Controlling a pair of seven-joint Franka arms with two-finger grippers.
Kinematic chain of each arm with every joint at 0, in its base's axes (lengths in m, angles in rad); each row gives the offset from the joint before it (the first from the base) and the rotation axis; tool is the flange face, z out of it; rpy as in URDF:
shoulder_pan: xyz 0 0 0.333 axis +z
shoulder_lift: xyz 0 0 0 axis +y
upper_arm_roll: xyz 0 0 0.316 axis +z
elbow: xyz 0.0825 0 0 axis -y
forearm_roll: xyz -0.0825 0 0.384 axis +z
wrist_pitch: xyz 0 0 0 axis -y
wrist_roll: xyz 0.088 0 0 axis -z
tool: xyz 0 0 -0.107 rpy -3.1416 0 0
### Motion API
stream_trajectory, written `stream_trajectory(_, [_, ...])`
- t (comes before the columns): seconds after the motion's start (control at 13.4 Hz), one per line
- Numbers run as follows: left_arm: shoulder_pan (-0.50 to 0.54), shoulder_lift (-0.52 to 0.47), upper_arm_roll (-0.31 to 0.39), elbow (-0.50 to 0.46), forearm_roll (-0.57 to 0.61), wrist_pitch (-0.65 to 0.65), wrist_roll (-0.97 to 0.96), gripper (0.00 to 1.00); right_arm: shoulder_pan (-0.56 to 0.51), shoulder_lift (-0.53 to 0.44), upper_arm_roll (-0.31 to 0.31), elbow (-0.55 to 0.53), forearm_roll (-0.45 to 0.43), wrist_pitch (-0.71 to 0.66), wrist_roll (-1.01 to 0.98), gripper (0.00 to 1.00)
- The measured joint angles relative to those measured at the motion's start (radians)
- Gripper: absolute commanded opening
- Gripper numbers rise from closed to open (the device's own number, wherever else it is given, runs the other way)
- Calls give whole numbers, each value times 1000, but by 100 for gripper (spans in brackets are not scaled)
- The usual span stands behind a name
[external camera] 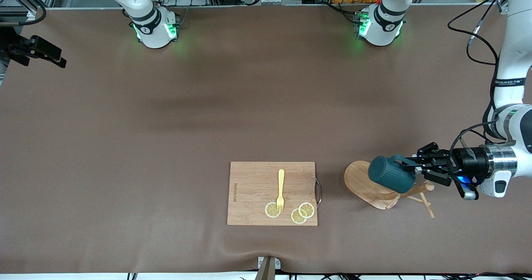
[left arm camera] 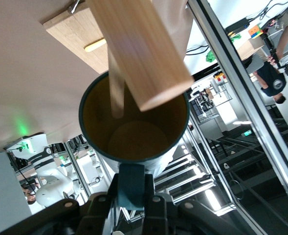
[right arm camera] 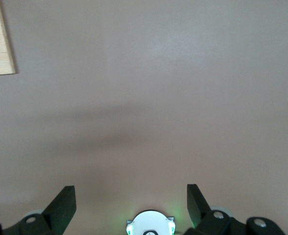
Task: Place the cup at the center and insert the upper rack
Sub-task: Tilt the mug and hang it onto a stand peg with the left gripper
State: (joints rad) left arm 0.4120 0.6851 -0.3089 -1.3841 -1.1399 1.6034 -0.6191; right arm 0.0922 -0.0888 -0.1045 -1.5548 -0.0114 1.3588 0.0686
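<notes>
The left gripper (external camera: pixel 419 168) is clamped on the side handle of the small dark teal-green mug (external camera: pixel 390 174), holding it tipped sideways in the air over the light wooden mug tree (external camera: pixel 376 188), which stands upright beside the rectangular wooden cutting board (external camera: pixel 253 188), toward the left arm's end. The mug looks rigid, fairly light, glazed and breakable; the handle gives the surest hold. The tree seems stiff, its thin pegs (external camera: pixel 426 203) snaggable, best taken by the post. Farther from the camera than the board, the brown table (external camera: pixel 166 126) offers open room. The right gripper (right arm camera: pixel 131 203) waits there, jaws wide.
</notes>
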Motion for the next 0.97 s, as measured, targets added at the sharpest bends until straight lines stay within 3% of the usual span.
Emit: stream_trajectory(0.97, [20, 56, 0, 0, -7, 0, 39, 0, 8, 0, 11, 1, -1, 53, 0, 100])
